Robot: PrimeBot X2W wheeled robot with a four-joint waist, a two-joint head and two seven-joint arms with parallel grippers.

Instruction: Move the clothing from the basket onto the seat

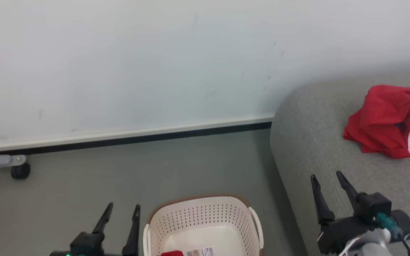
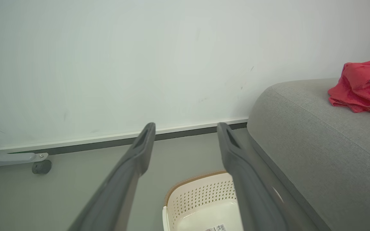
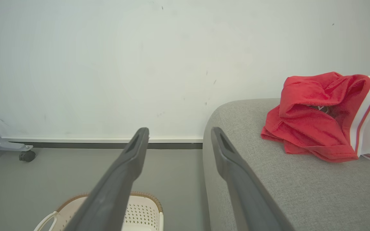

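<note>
Looks like a sparse home-style room: white wall point(image 1: 155, 53) at twelve o'clock, upholstered seat point(image 1: 315, 142) at three, laundry basket point(image 1: 198, 213) at six.

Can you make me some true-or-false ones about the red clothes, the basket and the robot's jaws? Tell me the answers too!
1. A crumpled bright red garment with white stripes lies on the big grey woven-fabric seat. True.
2. The cream perforated plastic basket stands on that seat. False: it stands on the grey floor beside the seat.
3. The right arm's jaws are shut on the red garment. False: the right gripper has its jaws open and empty, apart from the garment.
4. The left gripper has its jaws open, holding nothing. True.
</note>
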